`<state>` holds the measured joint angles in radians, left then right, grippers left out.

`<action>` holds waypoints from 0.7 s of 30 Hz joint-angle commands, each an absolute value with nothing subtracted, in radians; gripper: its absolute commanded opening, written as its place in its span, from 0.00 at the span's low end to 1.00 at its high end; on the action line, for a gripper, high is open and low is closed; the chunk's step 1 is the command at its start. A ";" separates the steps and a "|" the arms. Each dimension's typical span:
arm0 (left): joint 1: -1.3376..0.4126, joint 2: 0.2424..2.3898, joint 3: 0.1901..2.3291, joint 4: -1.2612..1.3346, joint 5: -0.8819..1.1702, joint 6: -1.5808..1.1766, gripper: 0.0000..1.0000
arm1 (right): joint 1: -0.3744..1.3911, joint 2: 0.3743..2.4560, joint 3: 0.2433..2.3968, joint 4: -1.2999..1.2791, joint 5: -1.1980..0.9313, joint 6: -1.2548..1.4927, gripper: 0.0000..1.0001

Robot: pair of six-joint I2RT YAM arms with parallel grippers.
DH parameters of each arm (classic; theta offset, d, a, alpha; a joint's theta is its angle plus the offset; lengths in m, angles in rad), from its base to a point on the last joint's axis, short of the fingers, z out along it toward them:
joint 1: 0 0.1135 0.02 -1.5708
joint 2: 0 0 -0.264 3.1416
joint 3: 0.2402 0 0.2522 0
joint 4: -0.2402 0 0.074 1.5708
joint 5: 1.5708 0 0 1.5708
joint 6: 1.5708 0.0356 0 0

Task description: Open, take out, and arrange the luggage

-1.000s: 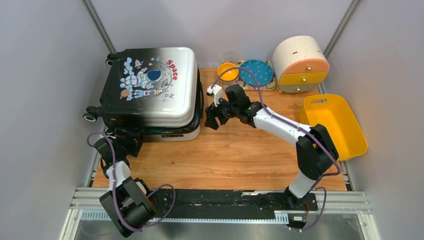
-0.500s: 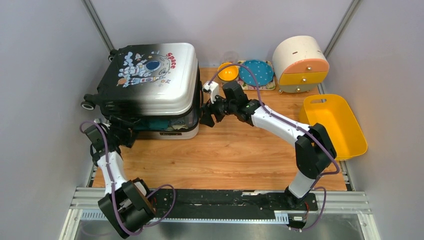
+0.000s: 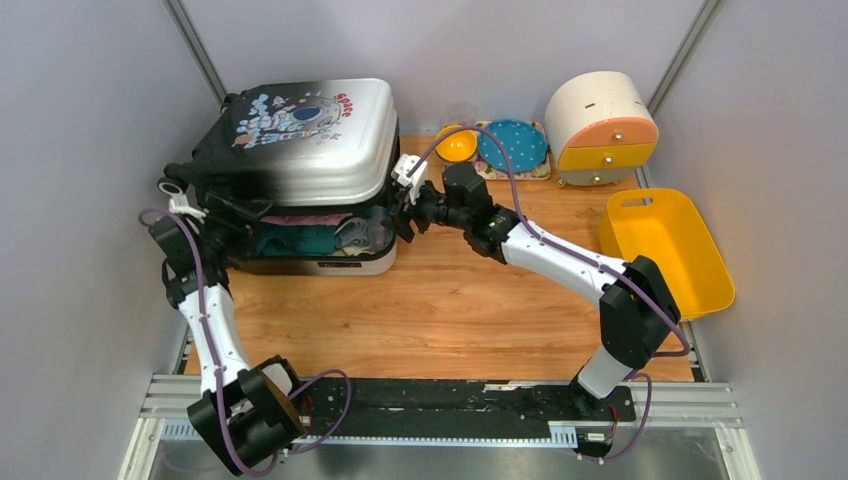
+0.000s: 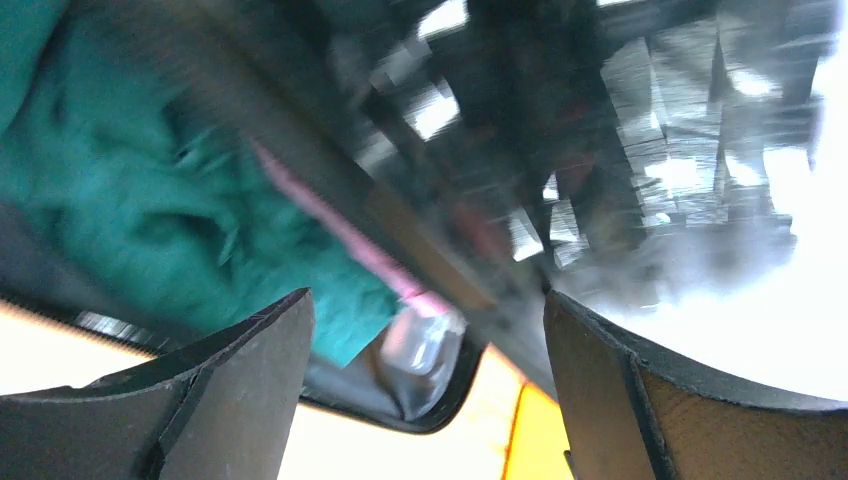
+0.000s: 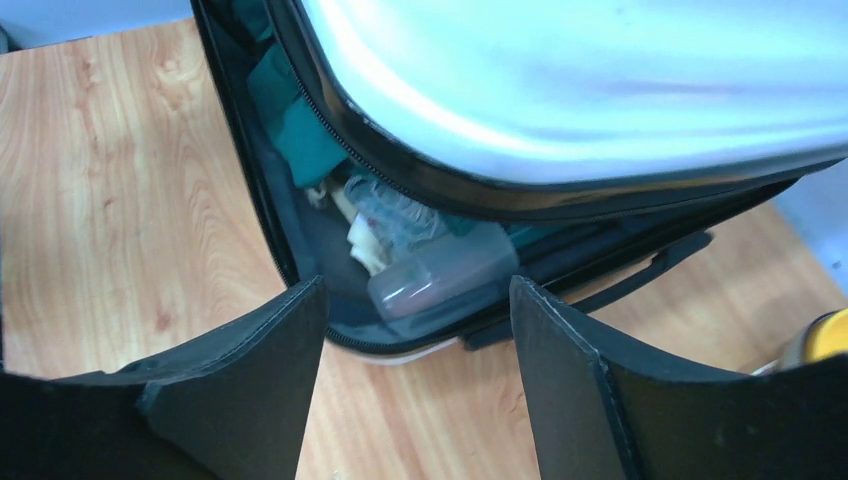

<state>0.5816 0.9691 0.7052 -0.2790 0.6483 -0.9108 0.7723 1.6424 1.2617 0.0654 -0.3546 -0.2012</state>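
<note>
Luggage lies ajar between left end effector and right end effector, both spread.

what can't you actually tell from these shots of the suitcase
- Top view: the lid of the suitcase, partly raised, hides most of what's packed; teal and pink cloth and some light-coloured items show in the front gap.
- Left wrist view: motion blur; beyond teal cloth and a pink strip, nothing is identifiable.
- Right wrist view: the lid covers the interior; what the clear plastic box holds is unreadable.
</note>
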 commanded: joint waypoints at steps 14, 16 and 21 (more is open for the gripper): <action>0.516 1.100 0.888 0.192 0.660 -1.025 0.93 | 0.804 1.655 1.333 0.149 -0.419 -0.290 0.70; 0.502 1.117 0.928 0.227 0.660 -1.038 0.93 | 0.808 1.657 1.336 0.156 -0.419 -0.290 0.70; 0.460 1.132 1.024 0.305 0.652 -1.034 0.93 | 0.811 1.654 1.335 0.152 -0.419 -0.296 0.70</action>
